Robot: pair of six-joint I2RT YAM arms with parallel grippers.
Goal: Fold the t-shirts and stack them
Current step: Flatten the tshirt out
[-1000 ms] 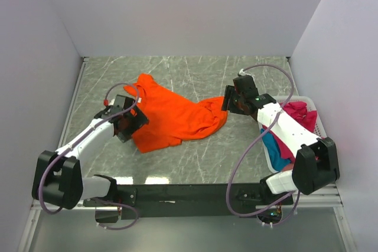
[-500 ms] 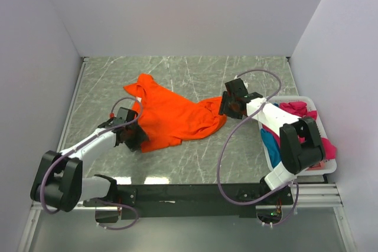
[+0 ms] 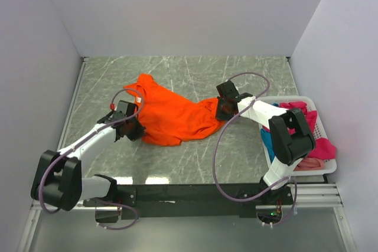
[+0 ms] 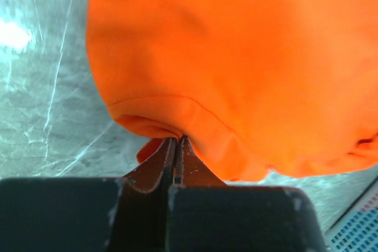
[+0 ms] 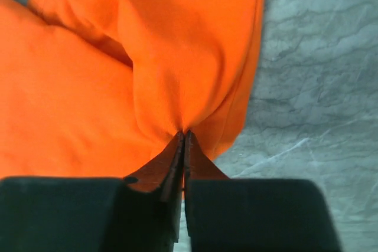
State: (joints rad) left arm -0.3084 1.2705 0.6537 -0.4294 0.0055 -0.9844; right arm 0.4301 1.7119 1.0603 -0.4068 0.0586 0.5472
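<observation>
The left gripper (image 4: pixel 176 141) is pinched shut on a fold at the edge of the orange shirt (image 4: pixel 236 57). The right gripper (image 5: pixel 183 134) is pinched shut on a bunched bit at the shirt's other end. So the shirt lies between the two grippers, on the table (image 3: pixel 195 72). It is to the right of the left gripper and to the left of the right one. Its long way runs side to side (a bit slanted, with the left corner nearer the back). It is crumpled, not flat. I think the next move is to pull the two ends apart, each gripper going out to its own side. More shirts (image 3: pixel 298 110) sit in the basket (image 3: pixel 283 98), by the right arm.
</observation>
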